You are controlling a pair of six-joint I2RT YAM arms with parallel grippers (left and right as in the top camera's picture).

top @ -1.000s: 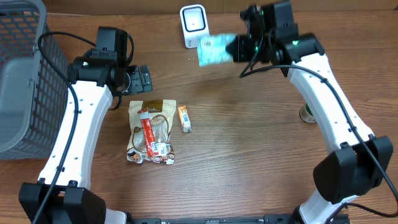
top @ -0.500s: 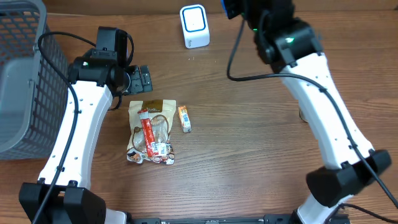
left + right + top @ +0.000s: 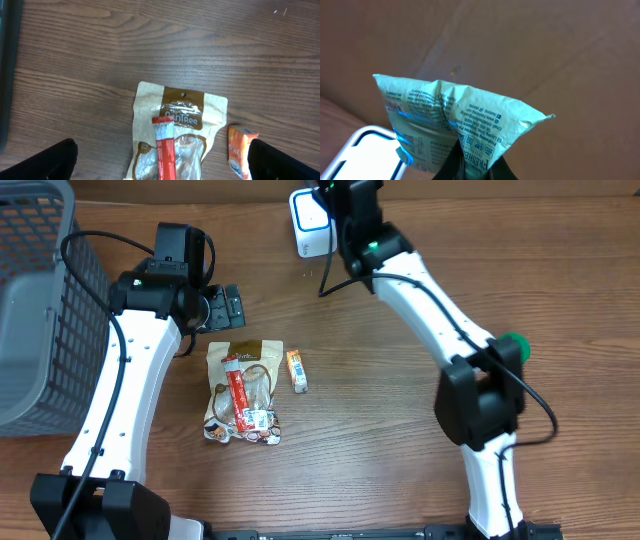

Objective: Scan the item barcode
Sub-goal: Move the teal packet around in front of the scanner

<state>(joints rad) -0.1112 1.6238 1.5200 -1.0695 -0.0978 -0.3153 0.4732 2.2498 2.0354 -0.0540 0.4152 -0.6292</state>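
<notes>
Right end effector [image 3: 471, 164] clamped on packet [image 3: 455, 120] edge. I hold packet raised just over scanner [image 3: 362, 155], likely to present barcode to its window. Left end effector [image 3: 226, 308] fingers wide apart, empty, hovering above bag [image 3: 175, 135] on surface [image 3: 100, 60].

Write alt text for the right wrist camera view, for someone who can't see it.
The right gripper pinches the bottom edge of a pale green packet covered in small print, holding it up in the middle of the frame. A white scanner shows at lower left behind the packet, and a brown surface fills the rest.
</notes>
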